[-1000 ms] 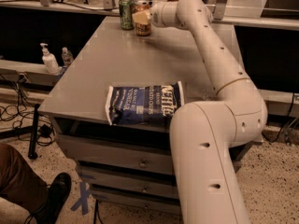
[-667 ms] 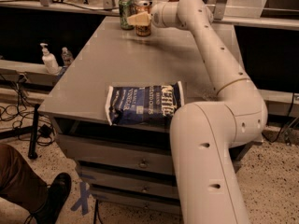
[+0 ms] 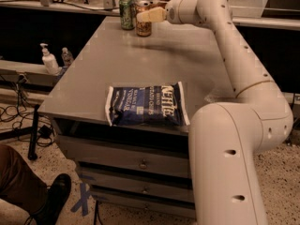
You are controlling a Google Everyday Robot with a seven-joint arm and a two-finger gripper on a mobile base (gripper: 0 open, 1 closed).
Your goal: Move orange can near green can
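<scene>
The orange can (image 3: 144,29) stands upright at the far end of the grey table (image 3: 140,64), right beside the green can (image 3: 126,13), which is just to its left. My gripper (image 3: 149,15) reaches in from the right at the height of the orange can's middle and covers part of it. The orange can's silver top and lower body show above and below the gripper. The green can is in plain sight and nothing touches it.
A blue Kettle chip bag (image 3: 147,105) lies flat near the table's front edge. My arm (image 3: 234,55) crosses the table's right side. A soap dispenser (image 3: 48,60) and a small bottle (image 3: 67,56) stand on a ledge to the left. A person's leg and shoe (image 3: 28,191) are at lower left.
My gripper has shifted slightly to the right and up, so more of the orange can's lower body shows. Both cans stay where they were.
</scene>
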